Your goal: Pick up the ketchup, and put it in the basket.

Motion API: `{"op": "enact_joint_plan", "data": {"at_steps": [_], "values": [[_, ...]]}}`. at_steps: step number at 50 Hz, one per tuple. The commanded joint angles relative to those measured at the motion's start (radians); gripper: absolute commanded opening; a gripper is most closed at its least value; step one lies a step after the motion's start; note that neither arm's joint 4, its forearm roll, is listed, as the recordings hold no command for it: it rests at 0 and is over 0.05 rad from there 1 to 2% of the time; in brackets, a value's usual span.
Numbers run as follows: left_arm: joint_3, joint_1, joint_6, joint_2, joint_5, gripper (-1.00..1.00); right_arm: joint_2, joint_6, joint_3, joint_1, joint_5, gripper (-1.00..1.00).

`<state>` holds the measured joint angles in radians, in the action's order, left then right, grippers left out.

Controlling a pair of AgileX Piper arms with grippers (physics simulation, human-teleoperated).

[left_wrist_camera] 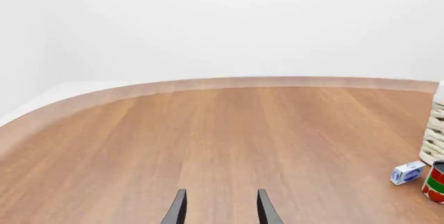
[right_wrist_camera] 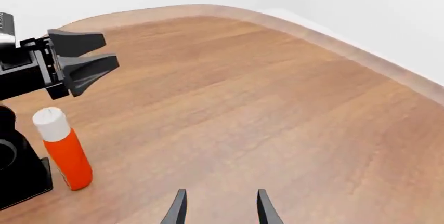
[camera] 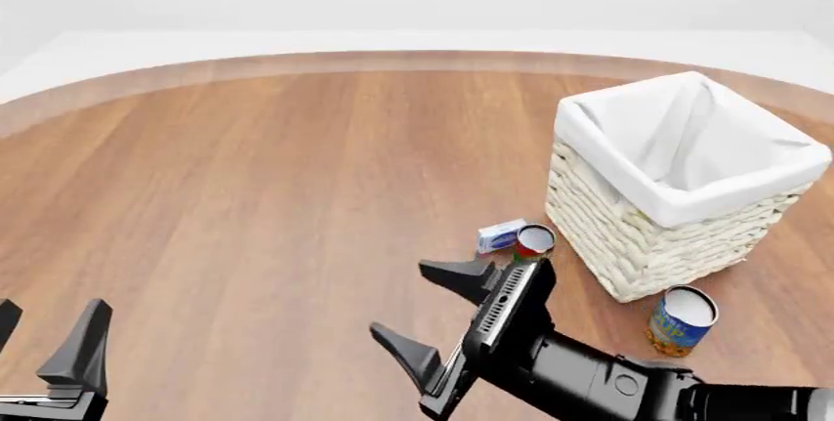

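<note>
The ketchup (right_wrist_camera: 64,151), a red-orange bottle with a white cap, stands upright on the wood table and shows only in the right wrist view, beside a black arm base. It is out of the front view. The basket (camera: 651,235), woven cream with a white lining, stands at the right. My right gripper (camera: 401,299) is open over the table's near middle, pointing left, with nothing between its fingers (right_wrist_camera: 179,206). At the near left corner my left gripper (camera: 46,338) is open and holds nothing; the left gripper (right_wrist_camera: 109,51) also shows beyond the bottle in the right wrist view.
A short red-and-green can (camera: 534,242) and a small white-and-blue box (camera: 501,235) sit just left of the basket. A blue-and-yellow can (camera: 681,320) stands in front of it. The table's curved far edge (camera: 391,58) runs across the back.
</note>
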<state>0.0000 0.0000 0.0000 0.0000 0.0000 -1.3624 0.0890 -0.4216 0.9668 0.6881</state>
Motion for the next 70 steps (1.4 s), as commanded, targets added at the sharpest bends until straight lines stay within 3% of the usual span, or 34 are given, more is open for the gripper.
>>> {"op": "enact_joint_plan", "data": {"at_steps": [1,9,16,29,45,61,70], "values": [[0.0,0.0,0.0,0.0,0.0,1.0,-0.13,-0.048,-0.066,0.087,0.021,1.0],[0.0,0.0,0.0,0.0,0.0,1.0,-0.208,-0.072,-0.107,0.128,0.041,1.0],[0.0,0.0,0.0,0.0,0.0,1.0,-0.288,-0.098,-0.168,0.145,0.002,1.0],[0.0,0.0,0.0,0.0,0.0,1.0,-0.306,-0.106,-0.183,0.169,0.007,1.0],[0.0,0.0,0.0,0.0,0.0,1.0,-0.294,-0.147,-0.246,0.312,-0.053,1.0],[0.0,0.0,0.0,0.0,0.0,1.0,-0.303,-0.177,-0.269,0.377,-0.068,1.0],[0.0,0.0,0.0,0.0,0.0,1.0,-0.29,-0.229,-0.265,0.409,-0.057,1.0]]}}
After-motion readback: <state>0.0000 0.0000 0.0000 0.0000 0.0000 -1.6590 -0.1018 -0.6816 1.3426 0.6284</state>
